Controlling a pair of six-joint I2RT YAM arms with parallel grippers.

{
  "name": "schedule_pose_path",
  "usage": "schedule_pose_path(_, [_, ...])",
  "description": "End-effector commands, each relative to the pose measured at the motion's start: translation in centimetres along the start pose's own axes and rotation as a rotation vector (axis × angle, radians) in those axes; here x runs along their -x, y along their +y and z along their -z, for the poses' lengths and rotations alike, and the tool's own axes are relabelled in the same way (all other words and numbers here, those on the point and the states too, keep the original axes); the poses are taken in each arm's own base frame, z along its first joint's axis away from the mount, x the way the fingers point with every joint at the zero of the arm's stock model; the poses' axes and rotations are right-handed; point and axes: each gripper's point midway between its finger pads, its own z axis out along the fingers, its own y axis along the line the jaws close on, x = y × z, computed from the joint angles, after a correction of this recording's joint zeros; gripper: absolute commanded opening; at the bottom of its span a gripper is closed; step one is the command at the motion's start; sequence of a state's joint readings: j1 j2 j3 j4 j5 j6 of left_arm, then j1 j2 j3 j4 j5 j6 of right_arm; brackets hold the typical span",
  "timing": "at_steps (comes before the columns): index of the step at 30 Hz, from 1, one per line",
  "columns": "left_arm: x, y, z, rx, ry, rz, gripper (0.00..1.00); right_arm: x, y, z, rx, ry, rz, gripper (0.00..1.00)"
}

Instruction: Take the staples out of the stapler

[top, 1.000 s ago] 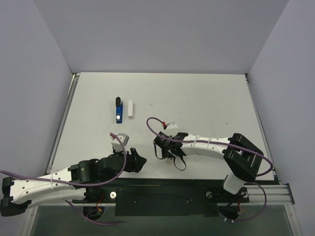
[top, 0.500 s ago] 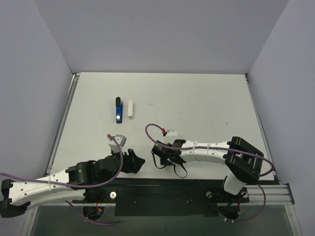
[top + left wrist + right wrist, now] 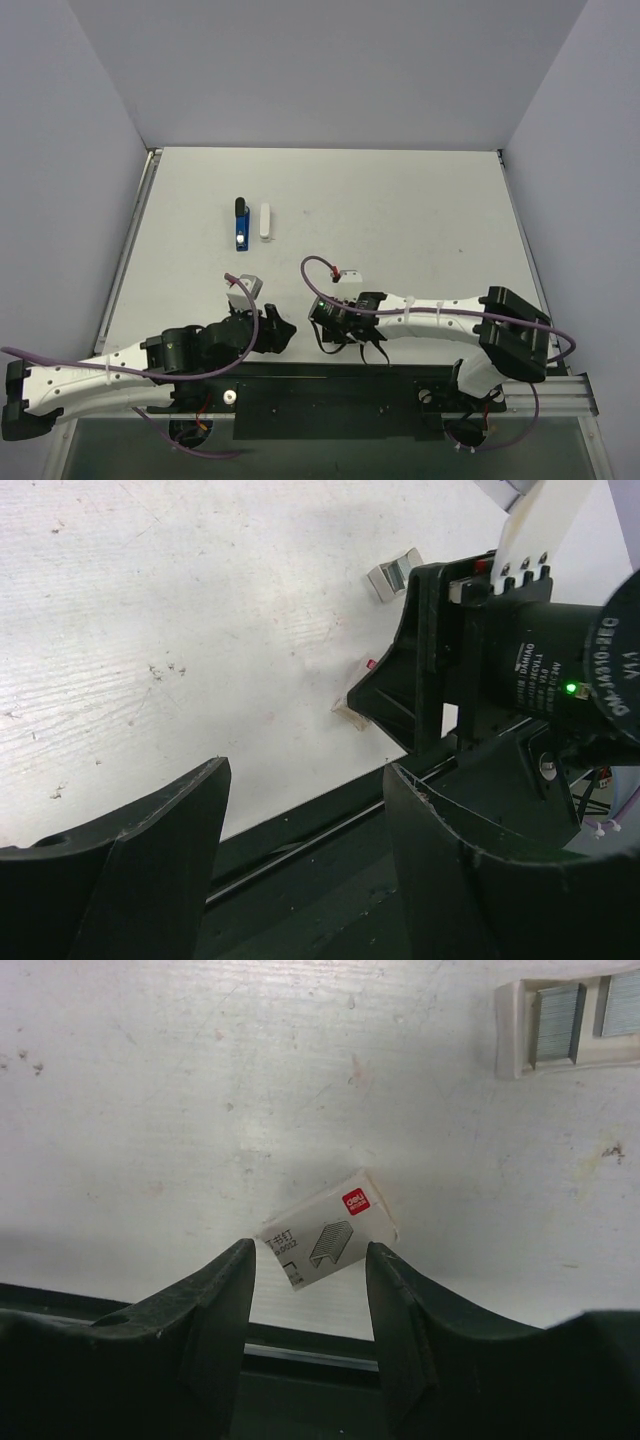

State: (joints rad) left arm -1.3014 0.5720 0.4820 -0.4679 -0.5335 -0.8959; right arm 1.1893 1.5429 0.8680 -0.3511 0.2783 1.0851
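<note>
I read the stapler well ahead and slightly left of my left gripper, its long axis pointing away; the right gripper sits farther off, and both have jaws apart, holding nothing.

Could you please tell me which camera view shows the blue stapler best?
Top external: the stapler lies whole and unobstructed on the table. Neither wrist view shows it at all.
</note>
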Motion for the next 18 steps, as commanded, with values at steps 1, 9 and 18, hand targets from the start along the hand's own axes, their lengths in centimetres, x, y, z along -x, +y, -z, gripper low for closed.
schedule_pose_path(1, [0.6,-0.8,-0.1,-0.017,-0.013,0.013,0.73,1.1,0.4,2.1,0.051,-0.039,-0.045,0.44])
schedule_pose_path(9, [-0.7,-1.2,-1.2,-0.016,0.025,0.005,0.73,5.6,-6.0,4.3,-0.033,-0.144,-0.087,0.45])
schedule_pose_path(18, [-3.5,-2.4,-3.6,-0.026,0.111,-0.014,0.36,7.9,-13.7,3.5,-0.149,-0.153,-0.131,0.43])
